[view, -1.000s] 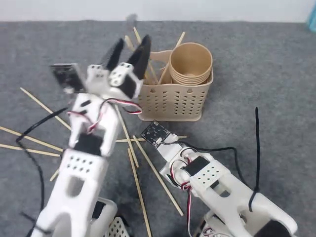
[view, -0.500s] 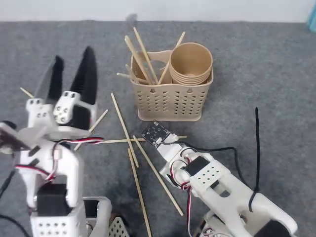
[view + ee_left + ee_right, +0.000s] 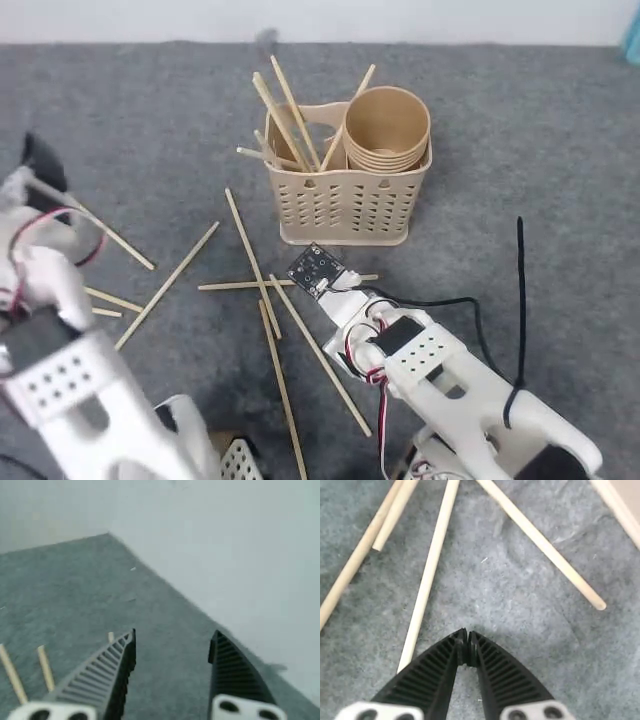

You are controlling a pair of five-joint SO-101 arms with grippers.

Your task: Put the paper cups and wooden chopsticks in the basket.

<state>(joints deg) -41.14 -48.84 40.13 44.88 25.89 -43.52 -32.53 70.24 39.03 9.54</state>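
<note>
1. A beige basket (image 3: pixel 345 210) stands upright toward the far side of the grey mat (image 3: pixel 530 150).
2. A stack of paper cups (image 3: pixel 387 125) sits in the basket's right compartment. Several wooden chopsticks (image 3: pixel 283 105) lean out of the left one.
3. Loose chopsticks (image 3: pixel 250 262) lie scattered on the mat in front of the basket and to its left, some crossing one another.
4. The left gripper (image 3: pixel 175 635) is spread wide and holds nothing, lifted off the mat and facing a white wall (image 3: pixel 240 555). The left arm (image 3: pixel 45 300) stands at the mat's left edge.
5. The right gripper (image 3: pixel 466 639) is pinched tight and empty, its tips low over bare mat between loose chopsticks. The right arm (image 3: pixel 430 365) sits in front of the basket.
</note>
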